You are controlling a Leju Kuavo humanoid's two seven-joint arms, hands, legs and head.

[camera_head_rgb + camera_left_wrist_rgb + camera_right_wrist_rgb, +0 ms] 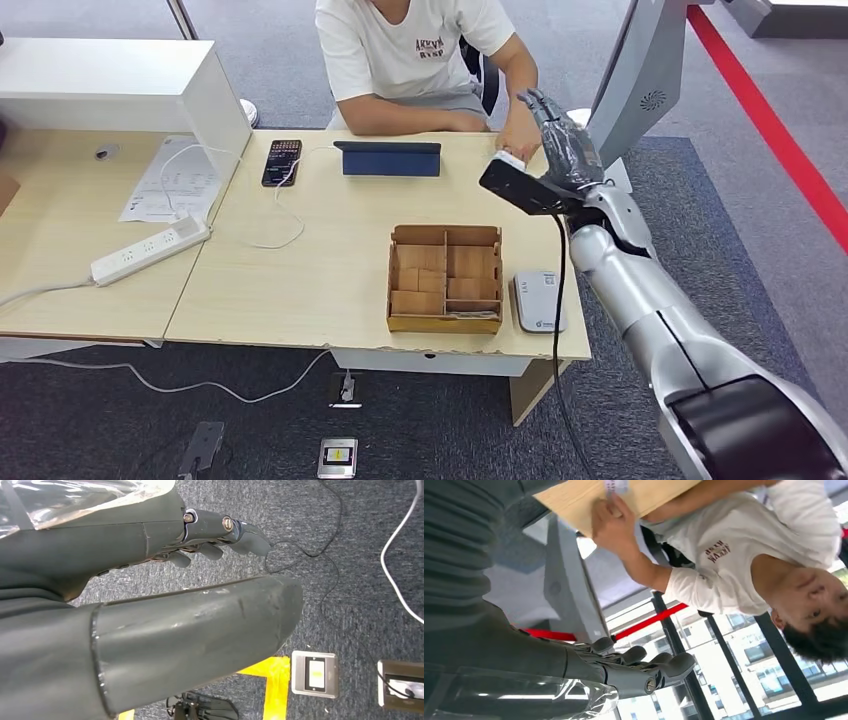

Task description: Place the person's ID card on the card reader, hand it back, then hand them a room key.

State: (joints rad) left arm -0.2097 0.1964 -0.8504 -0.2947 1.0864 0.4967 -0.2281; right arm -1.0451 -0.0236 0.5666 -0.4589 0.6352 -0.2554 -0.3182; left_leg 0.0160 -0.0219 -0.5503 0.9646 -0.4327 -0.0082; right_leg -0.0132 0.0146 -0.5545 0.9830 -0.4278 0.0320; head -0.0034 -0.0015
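One white ID card (pixel 508 158) lies at the light wooden table's (pixel 330 250) far edge under the person's hand (pixel 520 135). My right hand (pixel 565 145) hovers beside it, fingers loosely spread, holding nothing; my left hand (pixel 220 532) hangs empty over grey carpet (pixel 350 540).

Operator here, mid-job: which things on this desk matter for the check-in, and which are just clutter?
Job:
white card under the person's hand
grey-white card reader
brown cardboard divider box
raised right hand

Lying about:
black smartphone
dark blue tablet
white power strip
printed paper sheet
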